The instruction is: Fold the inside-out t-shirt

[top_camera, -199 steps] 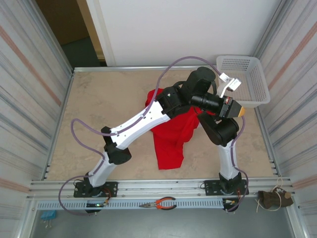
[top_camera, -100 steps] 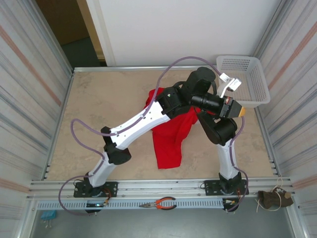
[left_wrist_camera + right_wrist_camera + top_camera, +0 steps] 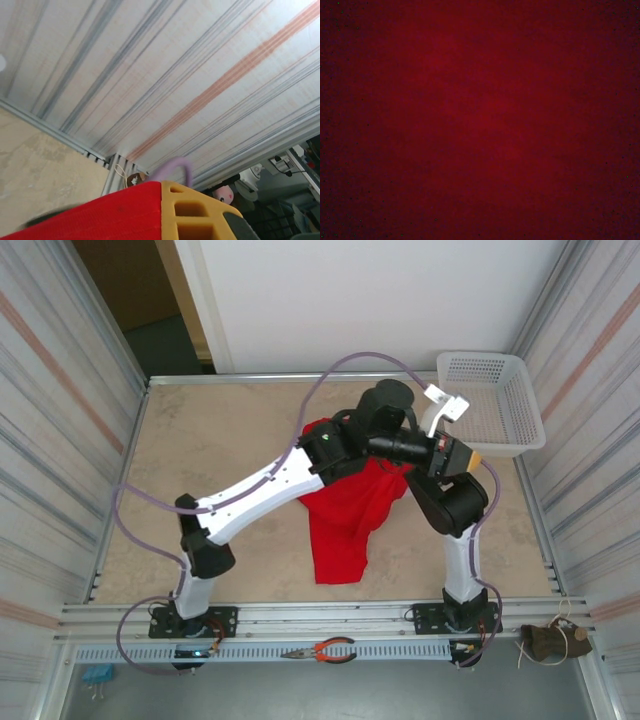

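**A:** From above, where is the t-shirt?

**B:** The red t-shirt (image 3: pixel 343 525) lies crumpled on the counter (image 3: pixel 220 430). It is left of the left gripper (image 3: pixel 467 458) and nearer the arm bases. The gripper's yellow tip points right, near the white basket (image 3: pixel 495 405). Both arms cross over the far part of the cloth, so its neck and sleeves are hidden.

**A:** Is that gripper open or closed?

**B:** It is closed. The right arm (image 3: pixel 455 505) bends in under the left arm (image 3: pixel 270 485). The right gripper is hidden beneath it, so I cannot tell its opening or hold.

**A:** And the left wrist camera?

**B:** One yellow finger (image 3: pixel 192 215) is cut off by the bottom edge. A red surface (image 3: pixel 100 215) sits flush against its left side, and I cannot say whether that is shirt cloth being gripped. Beyond the finger are a blurred purple cable (image 3: pixel 175 167) and the striped wall (image 3: pixel 175 75), with a corner of the counter at the left.

**A:** Right wrist?

**B:** Dark red, likely the t-shirt (image 3: pixel 480 120) close against the lens. It is too blurred to make out any fold.
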Controlling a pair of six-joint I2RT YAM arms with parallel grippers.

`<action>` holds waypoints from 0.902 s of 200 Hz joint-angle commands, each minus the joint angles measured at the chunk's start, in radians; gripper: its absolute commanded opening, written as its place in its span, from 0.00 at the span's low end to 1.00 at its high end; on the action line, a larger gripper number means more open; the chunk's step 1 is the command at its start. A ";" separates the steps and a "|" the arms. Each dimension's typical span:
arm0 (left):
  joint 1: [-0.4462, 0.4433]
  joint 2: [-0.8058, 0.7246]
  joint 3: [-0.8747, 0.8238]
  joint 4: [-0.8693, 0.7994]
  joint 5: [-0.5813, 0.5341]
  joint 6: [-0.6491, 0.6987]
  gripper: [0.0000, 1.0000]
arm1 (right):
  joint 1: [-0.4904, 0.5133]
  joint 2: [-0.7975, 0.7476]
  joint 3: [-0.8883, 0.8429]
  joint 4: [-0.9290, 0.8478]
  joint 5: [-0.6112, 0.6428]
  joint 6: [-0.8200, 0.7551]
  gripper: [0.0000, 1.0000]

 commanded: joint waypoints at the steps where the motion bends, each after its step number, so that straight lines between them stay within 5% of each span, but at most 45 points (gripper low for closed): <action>1: 0.042 -0.115 -0.040 0.038 -0.020 0.036 0.00 | -0.025 -0.114 -0.031 -0.004 -0.040 -0.067 0.00; 126: 0.140 -0.229 -0.077 -0.002 -0.052 0.111 0.00 | -0.047 -0.187 -0.110 0.026 -0.054 -0.085 0.00; 158: 0.161 -0.222 -0.054 -0.026 -0.030 0.123 0.00 | -0.022 -0.216 -0.110 -0.004 -0.101 -0.190 0.36; 180: 0.191 -0.214 -0.047 -0.031 0.015 0.113 0.00 | -0.010 -0.244 -0.105 -0.036 -0.147 -0.270 0.49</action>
